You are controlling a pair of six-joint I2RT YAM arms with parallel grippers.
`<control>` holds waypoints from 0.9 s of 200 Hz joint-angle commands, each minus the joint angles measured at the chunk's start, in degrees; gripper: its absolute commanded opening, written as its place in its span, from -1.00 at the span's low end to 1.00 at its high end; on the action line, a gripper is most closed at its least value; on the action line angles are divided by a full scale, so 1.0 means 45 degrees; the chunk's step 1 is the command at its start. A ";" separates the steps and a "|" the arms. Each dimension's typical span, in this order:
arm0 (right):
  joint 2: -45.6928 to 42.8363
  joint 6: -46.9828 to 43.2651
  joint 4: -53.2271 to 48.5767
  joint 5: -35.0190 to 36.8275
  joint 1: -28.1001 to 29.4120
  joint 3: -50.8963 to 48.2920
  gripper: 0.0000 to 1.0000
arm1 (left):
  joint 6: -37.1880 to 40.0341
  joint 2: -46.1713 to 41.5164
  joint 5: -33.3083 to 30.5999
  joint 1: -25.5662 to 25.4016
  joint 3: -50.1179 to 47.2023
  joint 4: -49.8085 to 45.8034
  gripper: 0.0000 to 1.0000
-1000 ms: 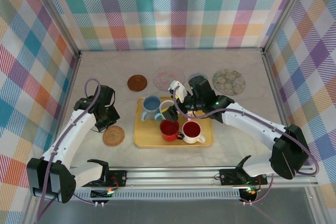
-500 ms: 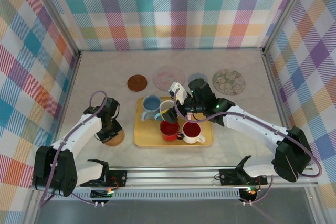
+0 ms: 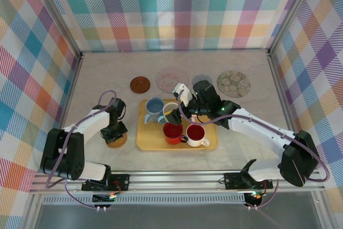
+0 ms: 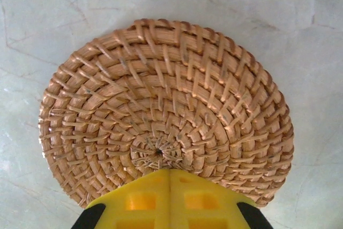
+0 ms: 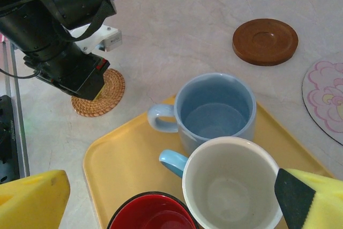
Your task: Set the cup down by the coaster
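A white cup with a light blue handle (image 5: 233,183) stands on the yellow tray (image 5: 126,156), next to a blue cup (image 5: 217,108) and a red cup (image 5: 153,213). My right gripper (image 5: 174,186) hangs open over the white cup (image 3: 171,112), one yellow finger on each side, touching nothing. A round wicker coaster (image 4: 166,132) lies on the table left of the tray (image 3: 185,143). My left gripper (image 4: 170,172) is shut and empty, its tips low over the coaster's near half (image 3: 116,140).
A white cup with a red inside (image 3: 196,134) also stands on the tray. Behind the tray lie a brown coaster (image 3: 140,85), a pink flowered one (image 3: 172,79), a bluish one (image 3: 202,80) and a mottled green one (image 3: 233,83). Checked walls close in three sides.
My left gripper has swung toward the near right and come down over the wicker coaster, still shut. The right gripper has barely shifted above the white cup.
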 commanded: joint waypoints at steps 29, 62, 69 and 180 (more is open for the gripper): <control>0.0063 0.0320 -0.0404 0.0293 0.0045 0.0361 0.98 | 0.0579 0.1718 0.0067 -0.0139 0.1059 0.0876 -1.00; 0.0416 0.0360 -0.0465 0.0224 0.0045 0.0531 0.98 | 0.0627 0.2862 -0.0007 -0.0138 0.1968 0.1259 -1.00; 0.0480 0.0360 -0.0488 0.0250 0.0045 0.0577 0.98 | 0.0706 0.3134 -0.0011 -0.0138 0.2232 0.1273 -1.00; 0.1558 -0.0182 -0.0640 0.0319 0.0026 0.2209 0.98 | 0.2040 0.6903 -0.0344 0.0474 0.6386 0.0719 -1.00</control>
